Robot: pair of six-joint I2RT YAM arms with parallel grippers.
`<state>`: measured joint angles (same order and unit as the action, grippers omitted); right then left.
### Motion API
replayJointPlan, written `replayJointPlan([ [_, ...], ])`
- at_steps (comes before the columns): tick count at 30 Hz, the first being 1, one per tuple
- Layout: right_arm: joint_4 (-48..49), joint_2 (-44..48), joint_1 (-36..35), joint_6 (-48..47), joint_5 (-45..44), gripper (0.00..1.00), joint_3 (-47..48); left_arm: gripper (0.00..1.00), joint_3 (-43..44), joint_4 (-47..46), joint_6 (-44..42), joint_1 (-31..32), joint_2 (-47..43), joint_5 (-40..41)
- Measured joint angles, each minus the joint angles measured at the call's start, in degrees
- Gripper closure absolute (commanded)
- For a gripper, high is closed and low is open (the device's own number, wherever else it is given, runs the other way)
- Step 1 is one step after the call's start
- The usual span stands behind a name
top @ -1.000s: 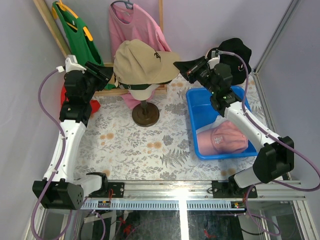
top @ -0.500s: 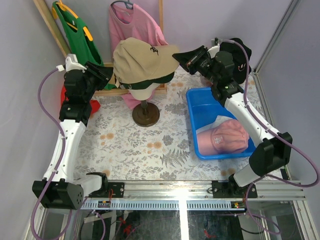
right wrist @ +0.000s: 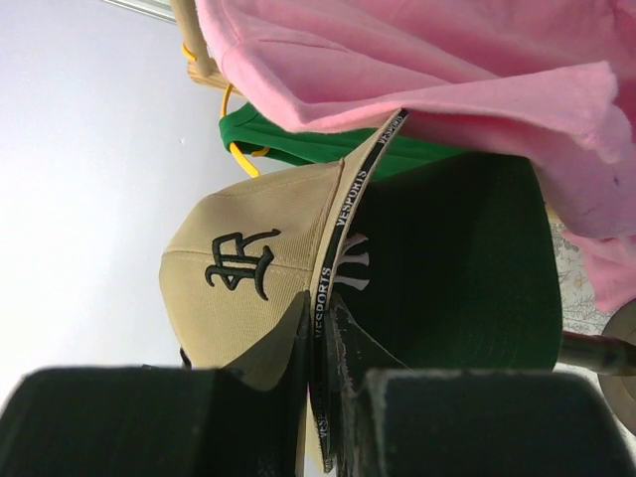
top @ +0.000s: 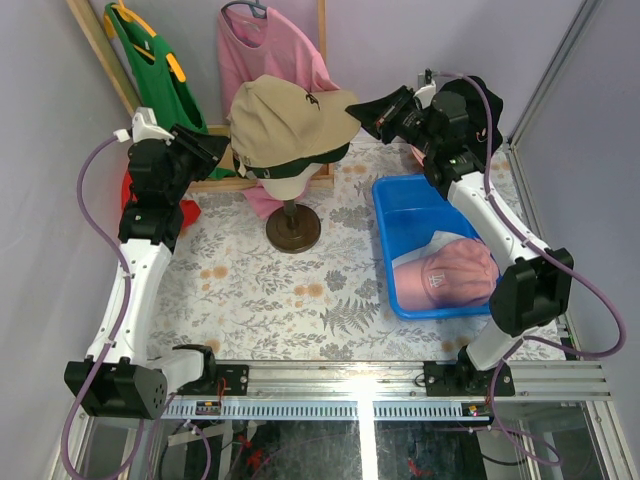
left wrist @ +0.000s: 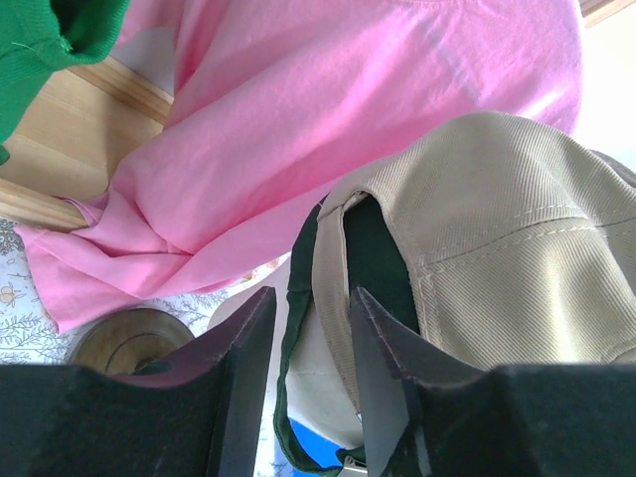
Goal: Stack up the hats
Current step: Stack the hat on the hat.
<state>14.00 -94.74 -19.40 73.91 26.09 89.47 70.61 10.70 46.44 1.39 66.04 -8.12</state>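
Tan corduroy baseball cap is seated over dark green fabric cap on cream egg-shaped mannequin head, brim pointed right. Brim edge is pinched by nearly closed right hand. Rear edge is straddled by closing left hand, nothing clamped. Pink fabric cap is seen in blue plastic bin.

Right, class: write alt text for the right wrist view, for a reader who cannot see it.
The right tool pinches the brim of a tan cap with a black logo. A dark green cap sits under it; a pink T-shirt and a green T-shirt hang behind.
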Motion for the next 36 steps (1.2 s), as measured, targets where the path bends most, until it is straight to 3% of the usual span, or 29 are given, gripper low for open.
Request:
replayJointPlan([
  [16,5.9,-3.4,2.1,1.8,5.0,0.94,-2.1,0.70,0.0,-1.2,0.2,0.0,0.4,-4.3],
  [26,8.7,-4.1,2.4,3.1,5.1,0.98,-4.1,0.95,0.0,-2.1,0.1,-0.1,0.8,-7.9],
  [36,13.4,-4.9,3.1,5.2,5.4,1.00,-7.6,1.00,-0.9,-2.3,0.0,0.0,1.2,-11.0],
])
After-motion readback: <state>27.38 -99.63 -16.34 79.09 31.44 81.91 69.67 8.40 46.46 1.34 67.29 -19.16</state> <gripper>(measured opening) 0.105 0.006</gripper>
